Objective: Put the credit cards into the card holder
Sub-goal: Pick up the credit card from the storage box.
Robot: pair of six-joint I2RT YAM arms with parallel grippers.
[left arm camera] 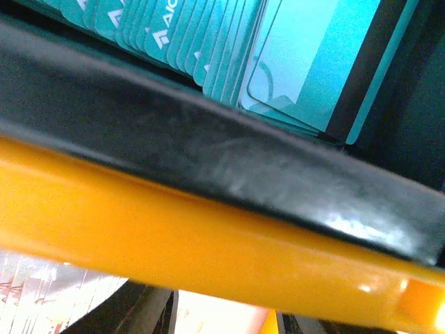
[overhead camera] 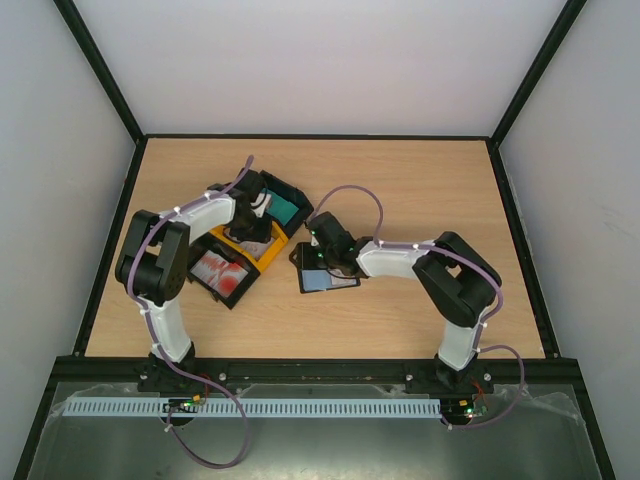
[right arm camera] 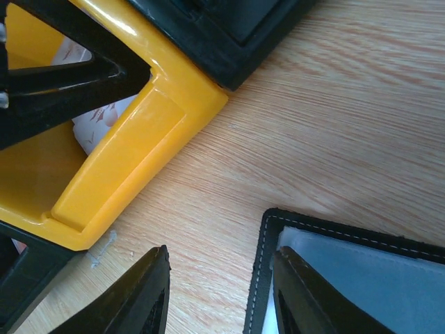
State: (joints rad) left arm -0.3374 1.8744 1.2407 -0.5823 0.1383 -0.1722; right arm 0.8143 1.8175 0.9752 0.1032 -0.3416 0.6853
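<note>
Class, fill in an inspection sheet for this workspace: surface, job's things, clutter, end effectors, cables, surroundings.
Surface: wooden table.
Job's things: teal credit cards in a black tray; red-and-white credit cards beside the yellow tray; card holder flat on the table, bluish inside showing.
Clutter: nothing seen beyond the trays.
End effectors: left end effector over the trays, state unclear; right end effector open, astride the holder's edge.
Cables: purple cables along both arms.
Surroundings: white walls, black frame.

Wooden table [overhead camera: 420,180] carries trays [overhead camera: 292,190] (three) and card holder [overhead camera: 322,280].
</note>
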